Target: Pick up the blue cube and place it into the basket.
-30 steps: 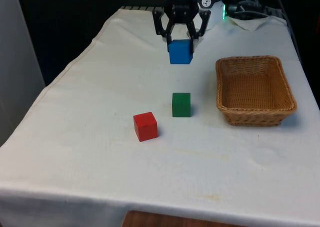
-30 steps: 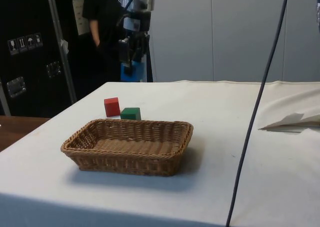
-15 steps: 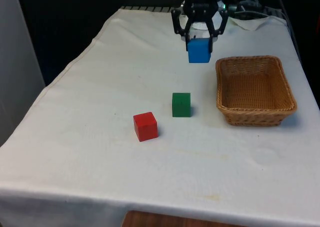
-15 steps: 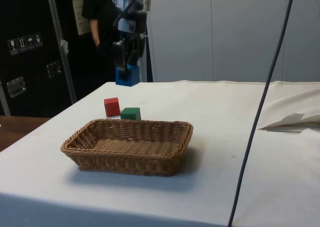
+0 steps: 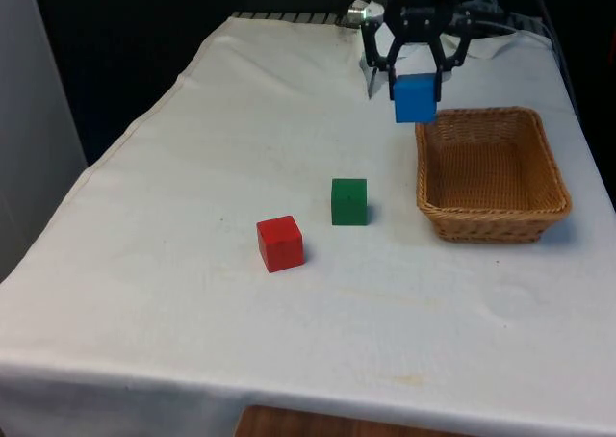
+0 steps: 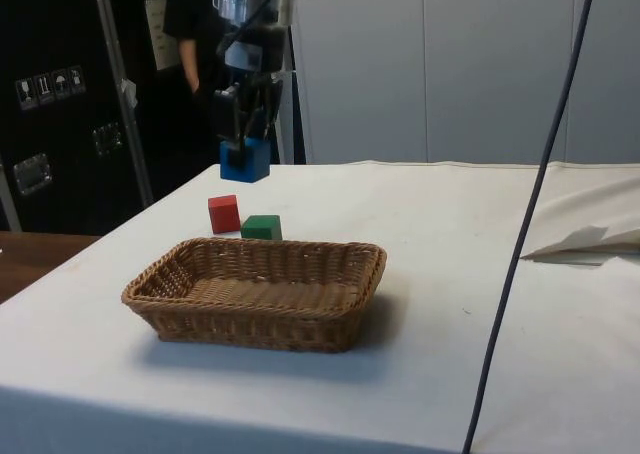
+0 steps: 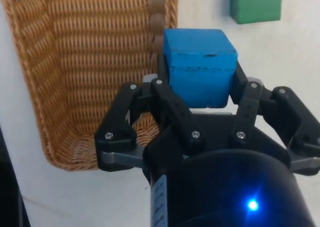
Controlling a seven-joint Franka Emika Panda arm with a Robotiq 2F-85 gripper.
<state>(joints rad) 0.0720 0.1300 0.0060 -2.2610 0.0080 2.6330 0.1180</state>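
My gripper (image 5: 416,83) is shut on the blue cube (image 5: 416,98) and holds it in the air, just off the basket's rim on the front view's left. The wicker basket (image 5: 491,212) sits on the cloth at the front view's right, with nothing inside. In the side view the blue cube (image 6: 246,160) hangs from the gripper (image 6: 245,144) well above the table, beyond the basket (image 6: 258,324). The wrist view has the blue cube (image 7: 200,67) between the fingers, well above the basket's rim (image 7: 158,17).
A green cube (image 5: 348,201) and a red cube (image 5: 280,243) rest on the cloth to the front view's left of the basket. A dark cable (image 6: 520,214) hangs across the side view. A person (image 6: 195,44) stands behind the table.
The gripper has carried the blue cube steadily toward the front view's right, from above the table's middle to just beside the basket's rim. The other cubes and the basket stayed put.
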